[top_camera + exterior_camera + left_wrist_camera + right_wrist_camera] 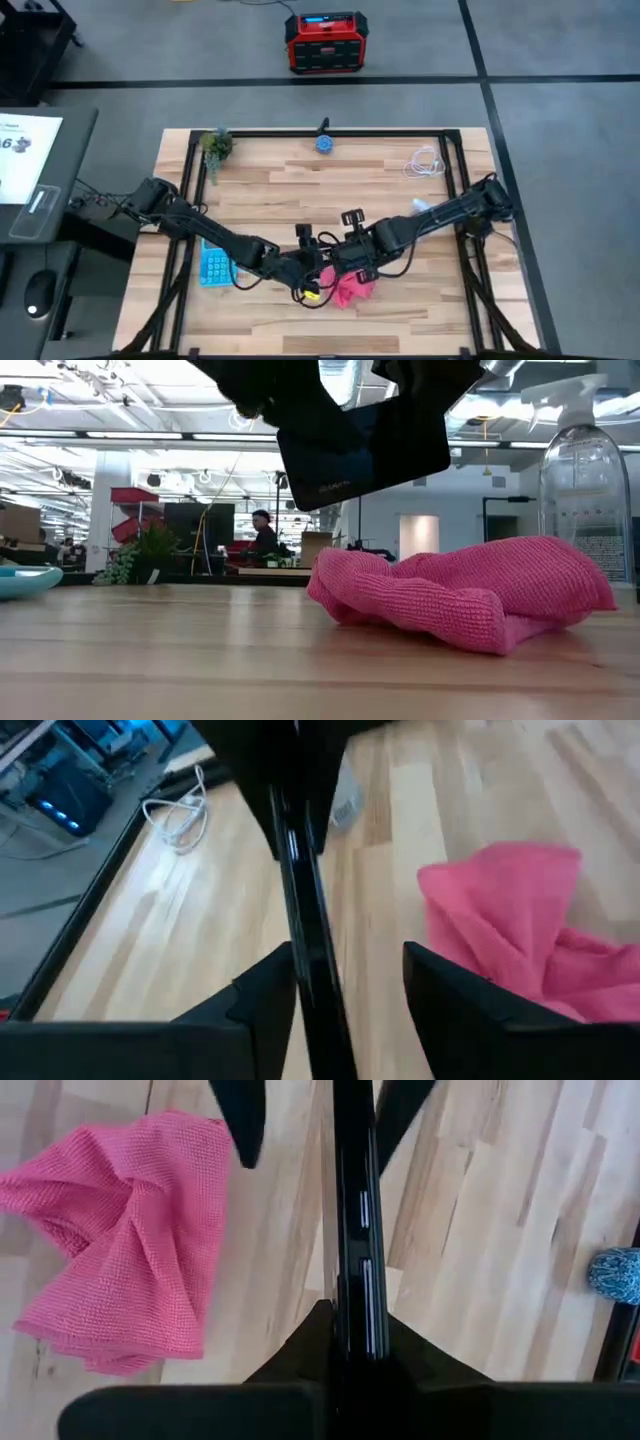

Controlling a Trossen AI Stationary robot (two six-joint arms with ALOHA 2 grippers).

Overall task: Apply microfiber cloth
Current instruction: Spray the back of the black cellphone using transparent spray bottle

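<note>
Right gripper (pixel 345 1342) fingers (pixel 300 1342) are clamped on the edge of a black phone (pixel 350 1230), held edge-up above the counter (pixel 480 1230); from the right wrist view the slab runs straight out from between the closed pads. Left gripper (pixel 340 980) meets the same phone from the opposite side: its fingers (pixel 265 995) sit either side of the thin edge, the near one pressed to the phone, the other w/ a gap, so whether this grip is fully tight can't be told from this angle — prob. a loose brace.

In the low view the phone (pixel 365 450) hangs clear of the wood, both arms' dark ends around it at the top of frame.

Microfiber cloth (pixel 352 288) lies bunched in a pink heap near the counter's front edge, about mid-width, just beside and below the joined grippers. Nothing touches it; low view shows the cloth (pixel 470 595) flat on the wood w/ open air between it and the phone.

Progress: phone is lifted and held, cloth not yet picked up or applied — early stage by this evidence. Left to do: free one gripper, take the cloth, bring it to the phone's face.

Also on the counter: light blue calculator (pixel 215 265) toward the left edge, spray bottle (pixel 585 480) behind the cloth, white cable (pixel 428 163) near the far right corner.
</note>
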